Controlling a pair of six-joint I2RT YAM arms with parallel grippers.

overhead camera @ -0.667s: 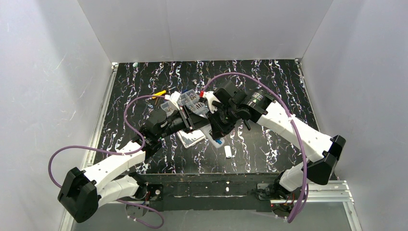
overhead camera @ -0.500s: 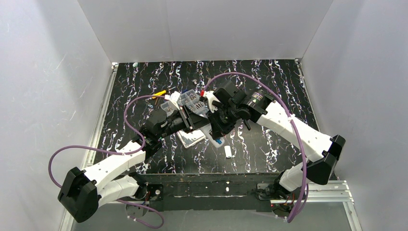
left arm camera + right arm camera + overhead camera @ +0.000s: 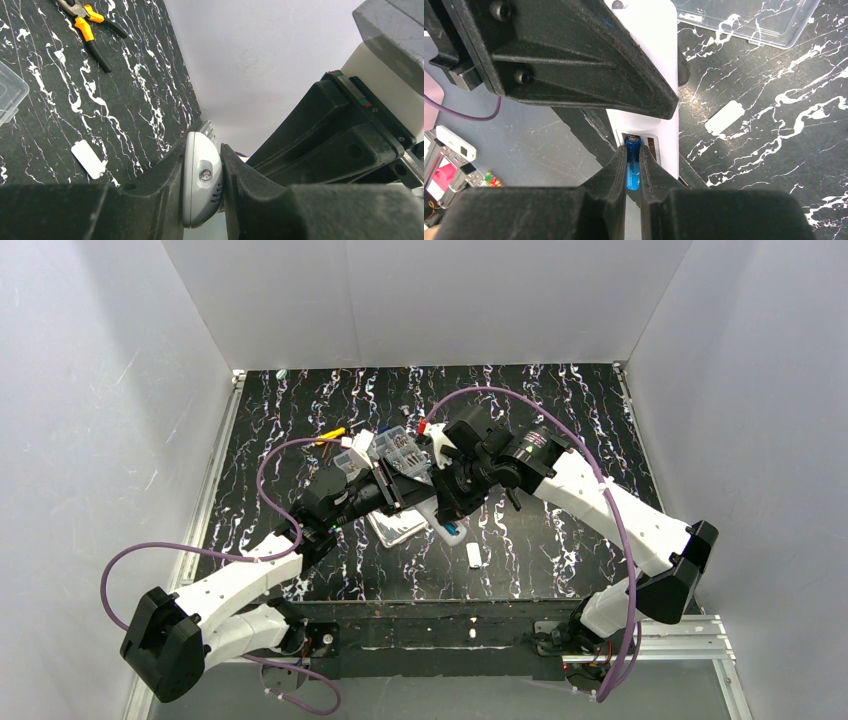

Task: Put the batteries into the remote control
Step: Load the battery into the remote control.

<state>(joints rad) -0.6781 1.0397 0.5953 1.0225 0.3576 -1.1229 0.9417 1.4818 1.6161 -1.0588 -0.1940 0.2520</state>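
My left gripper (image 3: 202,162) is shut on the remote control (image 3: 201,186), a slim white bar held off the table between the two arms. Its rounded grey end with a small lens faces the left wrist camera. In the right wrist view the remote control (image 3: 659,75) shows its white back and the recess (image 3: 652,145). My right gripper (image 3: 633,152) is shut on a blue battery (image 3: 633,167), whose front end sits at the mouth of that recess. From above, the battery (image 3: 453,531) shows as a blue speck under the right gripper (image 3: 449,520), just right of the left gripper (image 3: 415,496).
A small white cover piece (image 3: 474,555) lies on the black marbled table (image 3: 560,440) near the front. A clear lid (image 3: 749,20) lies under the arms, and a compartment box (image 3: 395,448) stands behind them. Orange-handled pliers (image 3: 87,30) and a yellow-handled screwdriver (image 3: 333,434) lie further back.
The right wrist has shifted slightly towards the remote control with the battery between its fingers. The left arm and the remote control have not moved.
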